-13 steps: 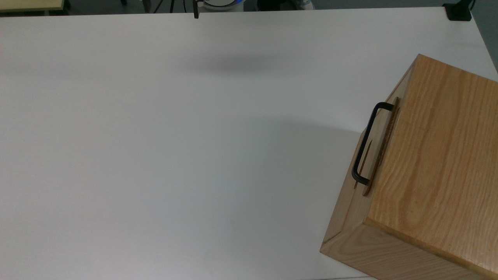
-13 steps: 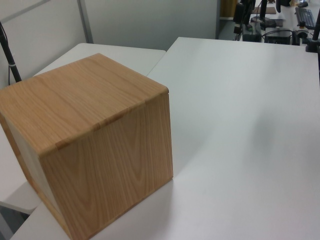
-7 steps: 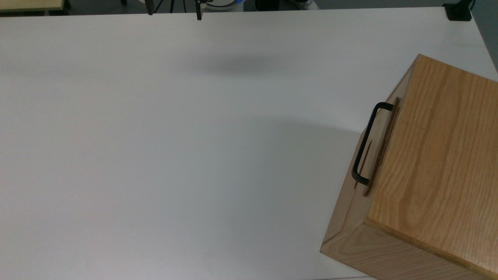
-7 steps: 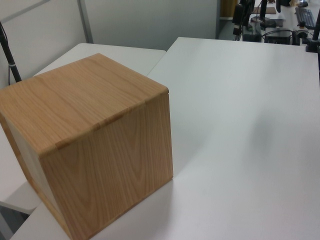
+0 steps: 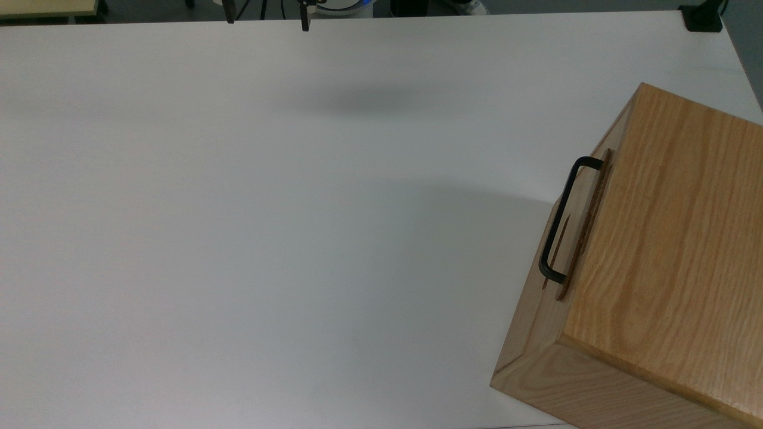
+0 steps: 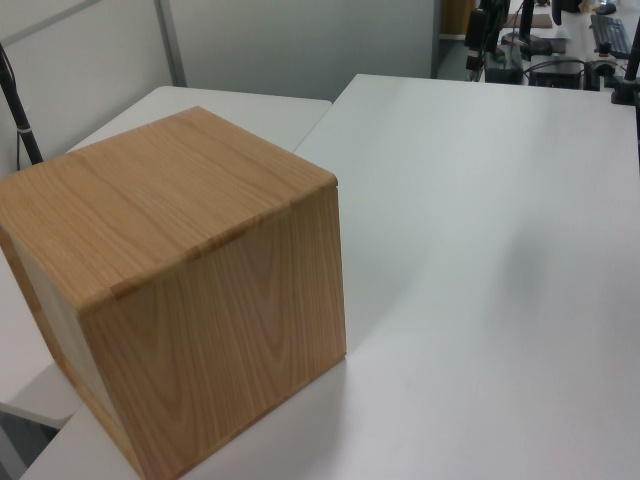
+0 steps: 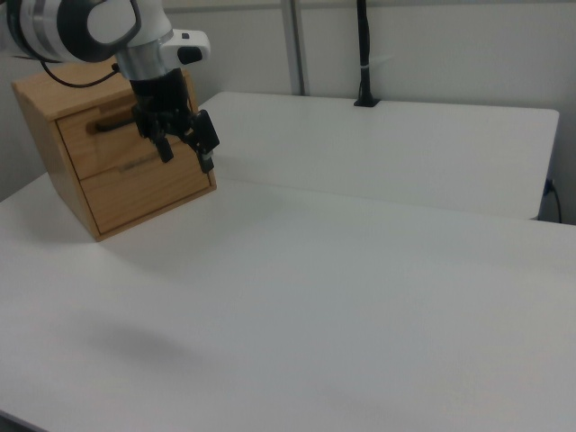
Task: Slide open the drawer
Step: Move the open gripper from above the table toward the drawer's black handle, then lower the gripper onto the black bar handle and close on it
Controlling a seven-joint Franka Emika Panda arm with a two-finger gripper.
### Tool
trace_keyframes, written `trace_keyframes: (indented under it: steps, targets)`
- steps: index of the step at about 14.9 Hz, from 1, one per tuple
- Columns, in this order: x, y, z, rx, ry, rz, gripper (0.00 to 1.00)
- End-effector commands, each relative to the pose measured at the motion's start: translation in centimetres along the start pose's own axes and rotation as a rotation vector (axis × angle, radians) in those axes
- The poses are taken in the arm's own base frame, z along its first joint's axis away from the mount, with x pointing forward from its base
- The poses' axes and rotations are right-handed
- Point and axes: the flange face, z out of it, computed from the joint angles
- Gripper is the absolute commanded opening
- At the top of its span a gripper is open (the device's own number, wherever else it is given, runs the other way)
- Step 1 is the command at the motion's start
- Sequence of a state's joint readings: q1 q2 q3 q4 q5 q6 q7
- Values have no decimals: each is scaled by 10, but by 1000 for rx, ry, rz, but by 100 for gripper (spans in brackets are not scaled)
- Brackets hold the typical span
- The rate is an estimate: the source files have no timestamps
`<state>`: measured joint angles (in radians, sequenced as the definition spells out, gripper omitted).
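The drawer (image 7: 97, 144) is the upper wooden front in the oak cabinet (image 7: 144, 193), and it sits shut. Its black bar handle (image 7: 108, 125) runs across the front. In the top view the handle (image 5: 561, 221) sticks out from the cabinet's (image 5: 667, 238) left face, at the top view's right. My gripper (image 7: 186, 155) hangs open above the table with nothing between its fingers. In the right view it overlaps the cabinet front. In the top view its fingertips (image 5: 304, 22) show at the top edge, far from the handle.
The white table (image 5: 286, 238) stretches wide between the gripper and the cabinet. A black post (image 7: 364, 54) stands clamped at the table's far edge in the right view. The left view shows the cabinet's plain sides (image 6: 200, 290) near a table edge.
In the top view a second fingertip has come into sight at the top edge and the first has shifted slightly. The cabinet and drawer have not moved.
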<state>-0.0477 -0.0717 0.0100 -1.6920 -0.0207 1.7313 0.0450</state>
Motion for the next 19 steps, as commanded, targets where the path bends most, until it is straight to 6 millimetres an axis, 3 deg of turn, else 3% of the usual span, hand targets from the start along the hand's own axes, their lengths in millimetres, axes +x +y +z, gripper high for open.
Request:
trace_keyframes:
  steps: [1,6,10,12,14,19]
  targets:
    - [-3,-1,3,18,-12,-16,100]
    - [6,-10,23,17,-38,-142,100]
    - [25,-43,16,105,-13,16,100]
    - [39,-56,25,178,-29,56,100]
    - [56,-90,26,248,-6,56,100]
    - [86,-170,47,379,140,302,94]
